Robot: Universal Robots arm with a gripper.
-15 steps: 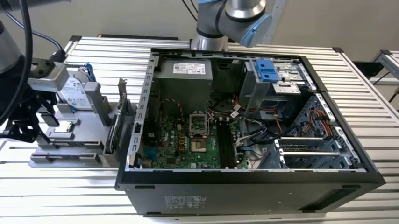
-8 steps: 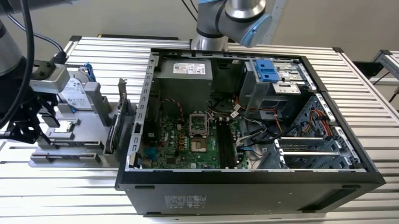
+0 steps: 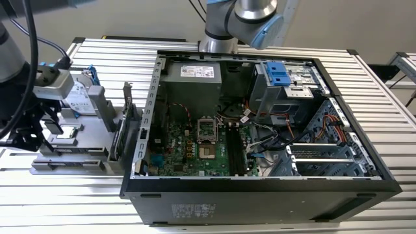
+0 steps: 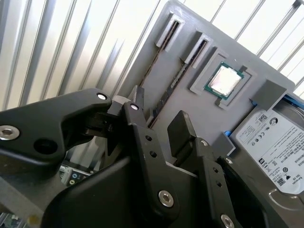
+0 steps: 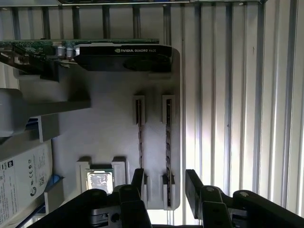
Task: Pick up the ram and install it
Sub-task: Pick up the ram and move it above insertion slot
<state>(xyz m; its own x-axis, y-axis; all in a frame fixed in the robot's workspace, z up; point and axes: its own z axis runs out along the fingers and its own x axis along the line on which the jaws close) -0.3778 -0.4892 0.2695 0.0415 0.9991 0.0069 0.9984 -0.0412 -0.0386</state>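
The gripper (image 5: 165, 176) has matt black fingers (image 5: 194, 185) set with bright steel screws (image 4: 165, 198). Between them in the first wrist view, the ram (image 5: 167, 137) shows a dull, dark circuit-board edge, seated in a smooth, matt grey plastic holder (image 5: 109, 128). Beside the fingers the CPU chip (image 5: 99, 181) has a gleaming metal lid. Beyond them the table (image 5: 228, 95) is ribbed satin metal.

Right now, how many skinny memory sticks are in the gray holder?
2. One ram stick sits in the slot by the gray holder's edge; the other beside it, nearer the silver chip.
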